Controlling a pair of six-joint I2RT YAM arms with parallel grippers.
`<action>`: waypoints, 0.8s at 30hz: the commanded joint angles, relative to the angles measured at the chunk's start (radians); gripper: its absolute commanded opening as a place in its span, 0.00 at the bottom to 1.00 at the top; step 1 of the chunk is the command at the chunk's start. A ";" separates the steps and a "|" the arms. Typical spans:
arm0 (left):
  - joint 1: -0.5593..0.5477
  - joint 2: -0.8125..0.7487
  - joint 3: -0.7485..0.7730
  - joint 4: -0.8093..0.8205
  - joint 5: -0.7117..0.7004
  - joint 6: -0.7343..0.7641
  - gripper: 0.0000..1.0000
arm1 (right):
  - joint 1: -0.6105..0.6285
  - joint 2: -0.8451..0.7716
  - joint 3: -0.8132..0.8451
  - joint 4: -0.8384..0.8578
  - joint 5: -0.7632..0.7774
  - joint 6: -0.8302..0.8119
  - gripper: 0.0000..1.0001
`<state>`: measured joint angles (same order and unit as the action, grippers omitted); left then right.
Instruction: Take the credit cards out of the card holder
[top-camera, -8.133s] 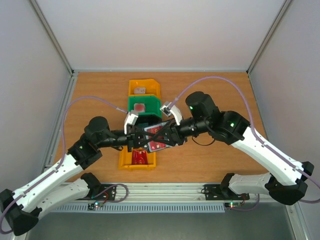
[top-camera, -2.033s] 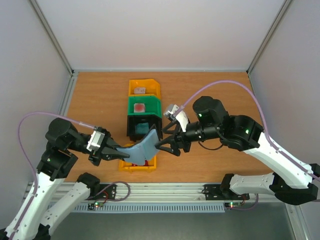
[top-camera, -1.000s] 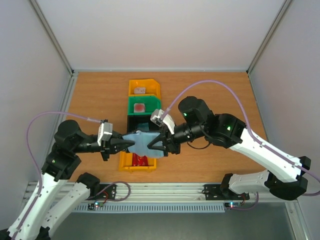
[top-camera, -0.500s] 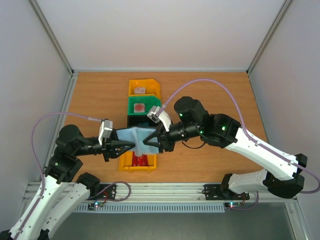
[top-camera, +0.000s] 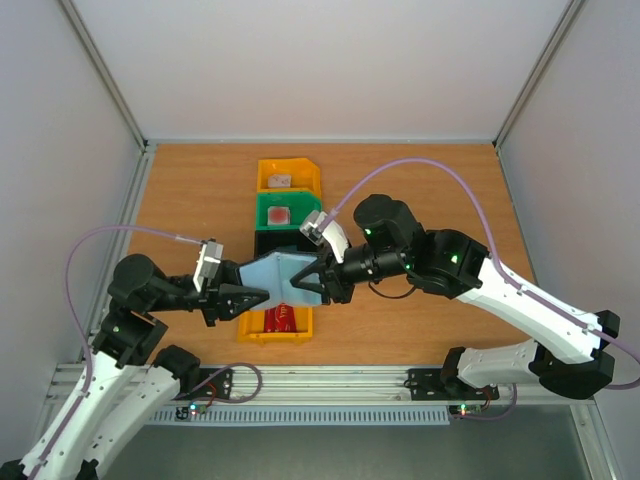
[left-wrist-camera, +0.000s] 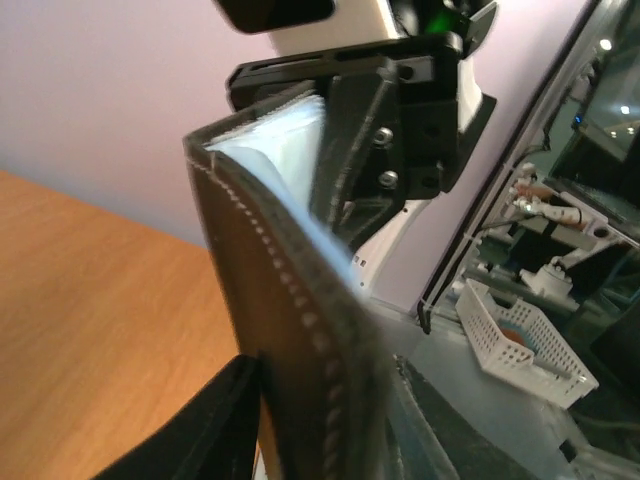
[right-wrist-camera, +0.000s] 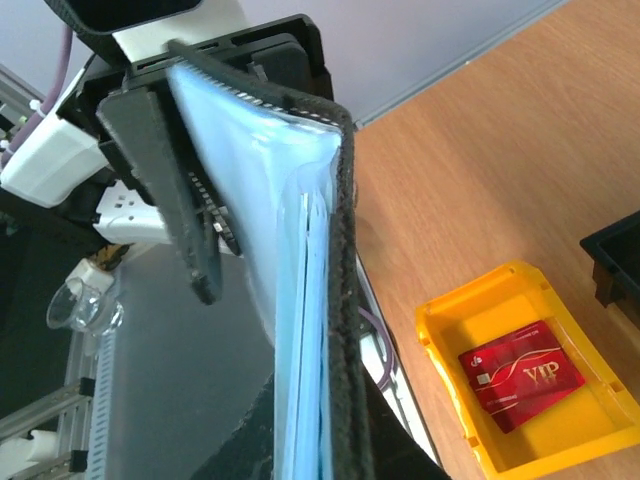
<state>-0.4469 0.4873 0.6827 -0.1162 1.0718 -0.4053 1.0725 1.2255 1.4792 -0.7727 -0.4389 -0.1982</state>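
Card holder (top-camera: 283, 274): spread open with its grey-blue pockets up, held in the air between both grippers, over the near yellow bin (top-camera: 248, 326).
Left gripper (top-camera: 252, 297): fingers apart either side of the holder's stitched edge — I cannot tell whether they press it.
Right gripper (top-camera: 318, 285): clamped on the holder's opposite edge.
Red card (right-wrist-camera: 522, 375): flat in the near yellow bin — gold "VIP" facing up.

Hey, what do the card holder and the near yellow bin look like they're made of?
Card holder: probably black leather or imitation, with a stitched matte edge; its pale blue pockets shine like plastic film. Near yellow bin: hard moulded plastic, smooth, slightly glossy.
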 joint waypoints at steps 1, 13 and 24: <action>-0.006 0.005 0.022 -0.026 -0.074 0.017 0.27 | 0.006 0.001 0.017 0.037 -0.043 0.014 0.01; -0.006 0.000 0.015 0.175 -0.083 -0.110 0.00 | 0.004 -0.228 -0.101 0.090 0.049 -0.069 0.57; -0.006 -0.003 0.036 0.168 -0.021 -0.012 0.00 | 0.004 -0.310 -0.163 0.069 0.179 -0.064 0.62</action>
<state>-0.4496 0.5014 0.6918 0.0113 1.0279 -0.4702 1.0725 0.8703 1.3205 -0.7235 -0.2882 -0.2462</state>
